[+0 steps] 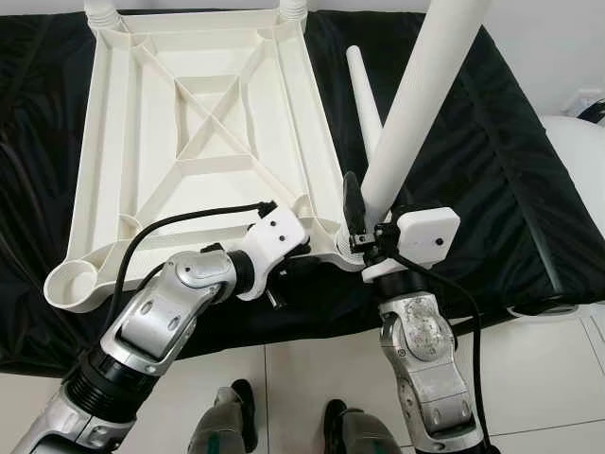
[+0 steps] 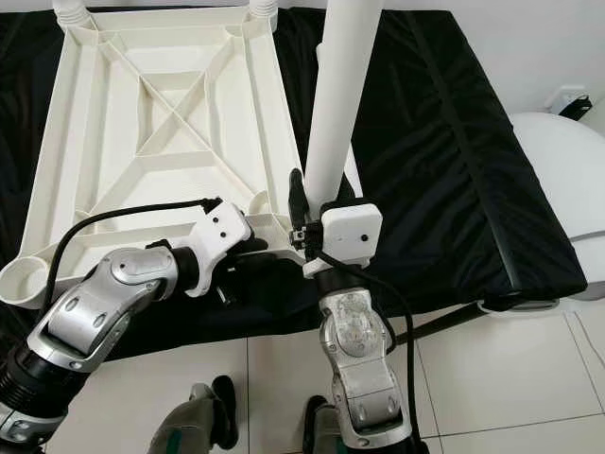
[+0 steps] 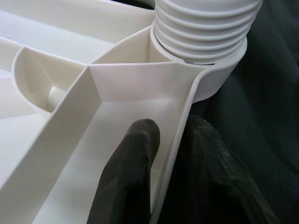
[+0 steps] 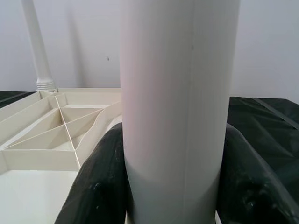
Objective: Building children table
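Observation:
A white plastic table top lies upside down on a black cloth, ribs facing up. Two white legs stand in its far corners. My right gripper is shut on a third white leg, holding it upright at the near right corner; its black fingers press both sides of the tube. The leg's threaded end sits in the corner socket. My left gripper is shut on the table top's rim just beside that socket, one finger inside the rim and one outside.
A loose white leg lies on the black cloth right of the table top. The near left corner socket is open. A white rounded object stands at the right. Tiled floor and my feet are below.

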Controlling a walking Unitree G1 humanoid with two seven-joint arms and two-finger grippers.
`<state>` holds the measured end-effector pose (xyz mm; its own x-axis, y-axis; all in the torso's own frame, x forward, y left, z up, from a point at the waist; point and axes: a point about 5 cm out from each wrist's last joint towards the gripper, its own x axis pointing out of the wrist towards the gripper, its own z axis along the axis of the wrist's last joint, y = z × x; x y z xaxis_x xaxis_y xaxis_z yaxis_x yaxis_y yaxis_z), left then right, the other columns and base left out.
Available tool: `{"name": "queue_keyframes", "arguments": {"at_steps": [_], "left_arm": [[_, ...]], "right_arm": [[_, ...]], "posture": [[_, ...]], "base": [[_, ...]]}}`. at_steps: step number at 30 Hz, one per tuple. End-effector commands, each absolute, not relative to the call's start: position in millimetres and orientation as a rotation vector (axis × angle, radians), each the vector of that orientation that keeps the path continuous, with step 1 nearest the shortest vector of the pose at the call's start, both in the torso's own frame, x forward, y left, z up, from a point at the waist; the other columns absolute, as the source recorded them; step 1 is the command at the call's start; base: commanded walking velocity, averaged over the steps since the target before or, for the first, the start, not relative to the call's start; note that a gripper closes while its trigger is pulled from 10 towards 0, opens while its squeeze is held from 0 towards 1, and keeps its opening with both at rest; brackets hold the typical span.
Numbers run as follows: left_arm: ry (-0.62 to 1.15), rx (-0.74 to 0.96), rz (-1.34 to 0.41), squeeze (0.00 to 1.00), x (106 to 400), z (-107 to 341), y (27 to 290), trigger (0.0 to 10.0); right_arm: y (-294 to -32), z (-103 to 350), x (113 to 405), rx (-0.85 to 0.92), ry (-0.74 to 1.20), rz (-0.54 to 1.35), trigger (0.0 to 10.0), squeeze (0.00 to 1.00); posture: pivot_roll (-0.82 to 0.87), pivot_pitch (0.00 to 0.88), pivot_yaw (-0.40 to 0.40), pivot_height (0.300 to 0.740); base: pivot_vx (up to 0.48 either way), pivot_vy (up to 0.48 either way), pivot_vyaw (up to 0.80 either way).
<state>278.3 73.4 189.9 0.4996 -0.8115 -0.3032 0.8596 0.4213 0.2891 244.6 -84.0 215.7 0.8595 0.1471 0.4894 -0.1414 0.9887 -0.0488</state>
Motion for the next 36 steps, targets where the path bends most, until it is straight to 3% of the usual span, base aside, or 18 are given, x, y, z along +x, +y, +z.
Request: {"name": "queue_keyframes", "arguments": {"at_steps": [1, 14, 24, 36], "left_arm": [[0.105, 0.42, -1.145, 0.0, 266.0, 189.2, 59.0, 10.0], [0.106, 0.423, -1.142, 0.0, 267.6, 190.4, 60.0, 10.0], [0.101, 0.418, -1.137, 0.0, 268.9, 191.9, 59.9, 10.0], [0.099, 0.415, -1.133, 0.0, 268.9, 192.9, 60.7, 10.0]], "right_arm": [[-79.2, 173.9, 246.6, 0.017, -0.288, 0.118, 10.0, 0.0], [-92.4, 174.4, 258.6, 0.018, -0.277, 0.224, 10.0, 0.0], [-103.8, 172.8, 273.3, -0.046, -0.231, 0.467, 10.0, 0.0], [-107.6, 160.5, 271.0, -0.067, -0.184, 0.537, 10.0, 0.0]], "posture": [[-0.03, 0.289, -0.019, 0.74], [-0.04, 0.296, -0.015, 0.74], [-0.04, 0.302, -0.019, 0.74], [-0.04, 0.302, -0.02, 0.74]], "base": [[0.0, 0.0, 0.0], [0.0, 0.0, 0.0], [0.0, 0.0, 0.0], [0.0, 0.0, 0.0]]}}
